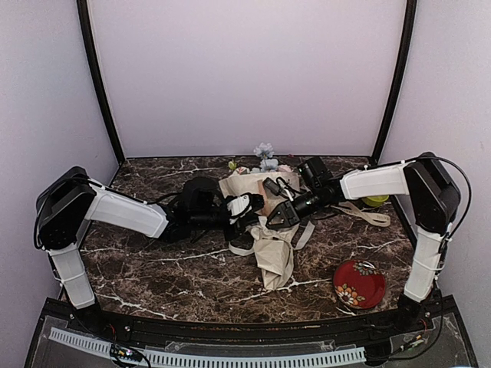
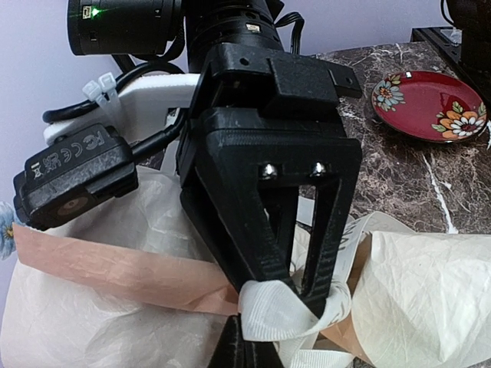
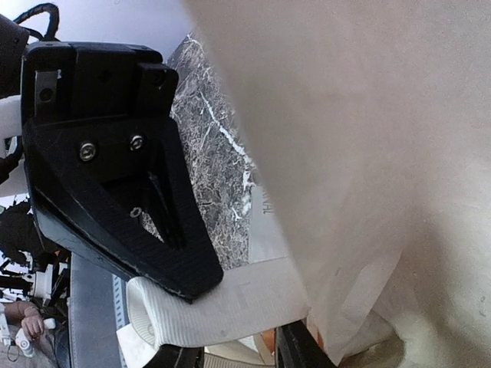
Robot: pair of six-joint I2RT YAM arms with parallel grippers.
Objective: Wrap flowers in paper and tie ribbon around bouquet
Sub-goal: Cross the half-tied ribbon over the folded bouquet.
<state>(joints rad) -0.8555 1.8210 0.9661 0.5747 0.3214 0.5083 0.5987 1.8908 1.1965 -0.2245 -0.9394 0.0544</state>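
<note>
The bouquet lies mid-table: the cream paper (image 1: 276, 257) is rolled into a cone, and the flowers (image 1: 265, 156) show at its far, wide end. The ribbon (image 1: 367, 215) trails right across the table and loops at the cone's middle. My left gripper (image 1: 249, 221) meets it there from the left and is shut on the ribbon (image 2: 284, 314), its fingers (image 2: 232, 349) at the bottom edge. My right gripper (image 2: 295, 287) comes from the right with its jaws apart and the ribbon looped round their tips. In the right wrist view one finger (image 3: 130, 207) rests on the ribbon (image 3: 230, 307) beside the paper (image 3: 368, 153).
A red flowered plate (image 1: 359, 284) sits at the front right of the marble table (image 1: 153, 268). A lime-green round thing (image 1: 376, 201) lies behind the right arm's forearm. Pale walls close in the back and both sides.
</note>
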